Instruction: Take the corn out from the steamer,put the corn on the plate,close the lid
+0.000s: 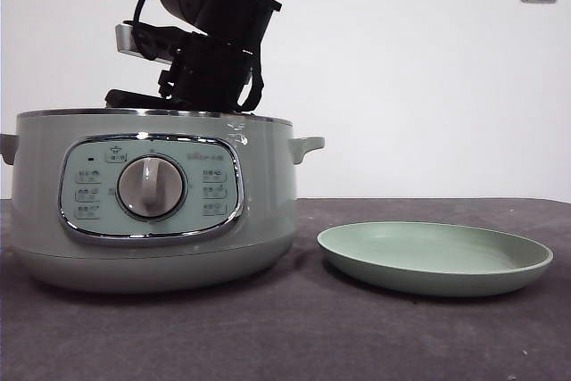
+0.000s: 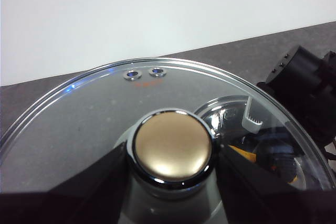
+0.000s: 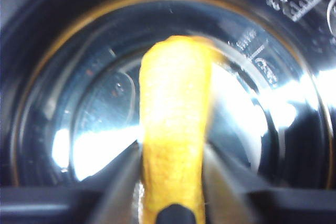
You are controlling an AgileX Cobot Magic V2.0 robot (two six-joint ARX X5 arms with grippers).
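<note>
Between the two jaws of the right gripper [image 3: 171,182] sits the corn [image 3: 173,129], a yellow cob clamped on both flanks, with its long axis lying crosswise to the fingers, about flat along the shiny bottom of the steamer [image 1: 152,194]. So the cob is inside the pot, low in the bowl, and the dark inner wall rings it on all sides; I judge the only free way out is straight up through the chrome rim. In the front view this arm comes down into the pot from above. On the other side, the left gripper [image 2: 170,156] is closed around the knob of the lid [image 2: 79,119] and holds the glass dome in the air, off the pot. Beside the steamer stands the plate [image 1: 434,259], near but not touching, with open table around it for setting the cob down.
</note>
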